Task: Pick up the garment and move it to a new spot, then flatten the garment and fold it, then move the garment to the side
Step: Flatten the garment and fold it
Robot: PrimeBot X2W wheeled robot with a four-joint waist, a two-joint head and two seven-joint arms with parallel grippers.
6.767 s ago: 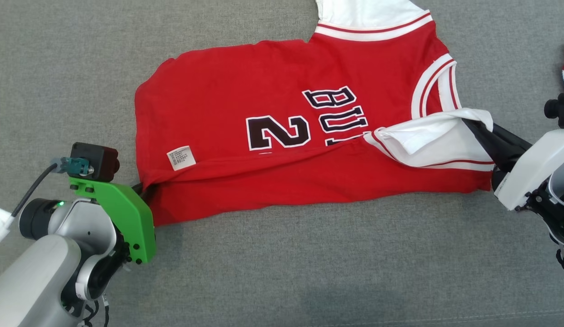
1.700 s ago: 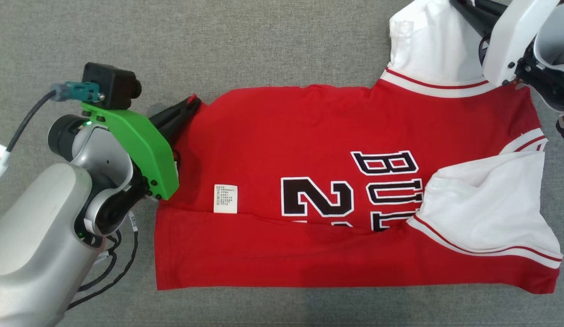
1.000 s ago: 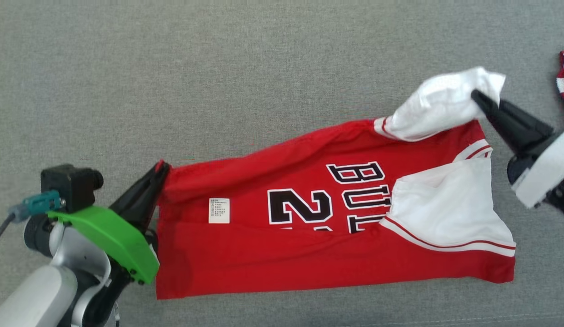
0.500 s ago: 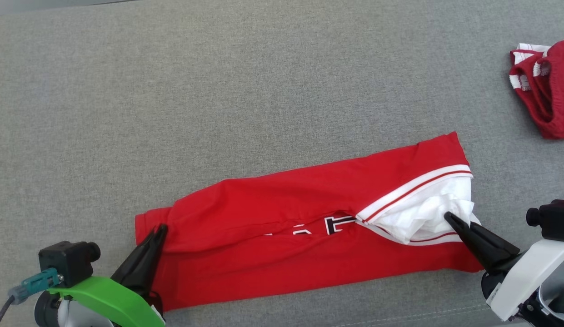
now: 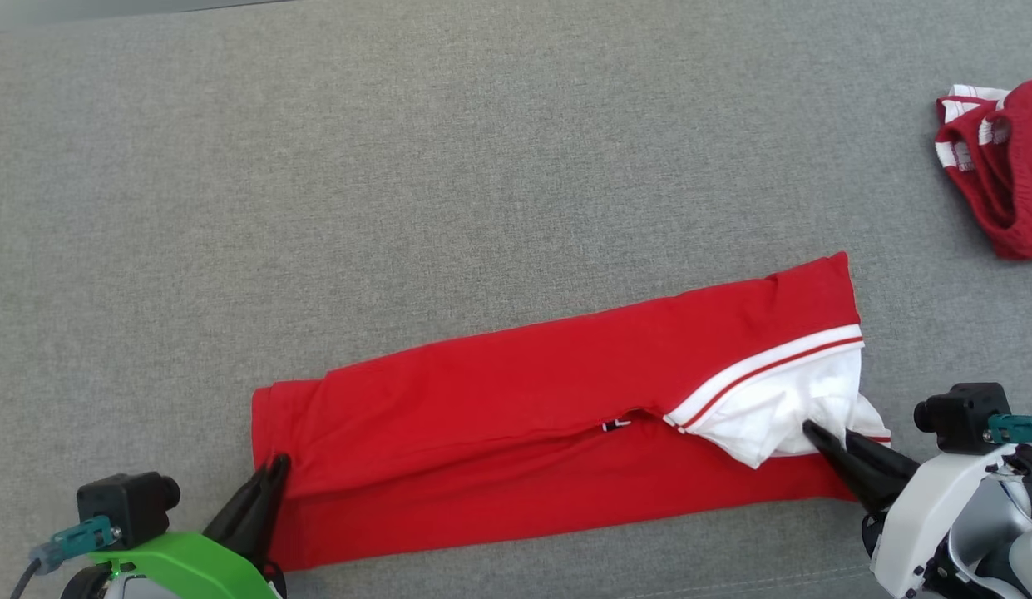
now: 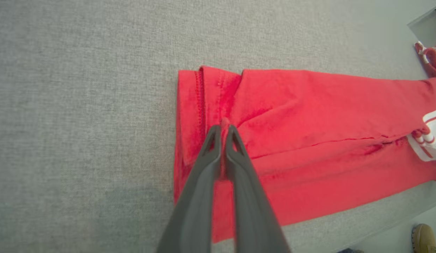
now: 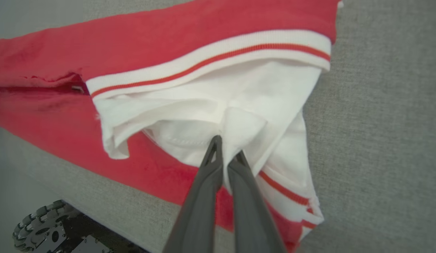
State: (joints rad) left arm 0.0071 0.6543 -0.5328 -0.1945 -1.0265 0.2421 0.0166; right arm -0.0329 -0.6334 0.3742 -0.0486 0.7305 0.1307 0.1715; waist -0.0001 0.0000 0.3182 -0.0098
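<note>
Left gripper (image 5: 278, 460) clamped tight on garment (image 5: 524, 391), red hem, left end — right gripper (image 5: 807, 427) clamped tight on white part, right end.

Bystanders on the grey cloth

A grey woven fabric surface (image 5: 399, 208) spreads wide and flat across the whole scene. Far off at its right edge lies a crumpled red cloth bundle with white striped trim (image 5: 998, 166), heaped loosely and folded in on itself. Seen from the left wrist, the toe of a tan shoe (image 6: 423, 237) stands on the pale floor (image 6: 393, 235) just past the surface's near edge.
</note>
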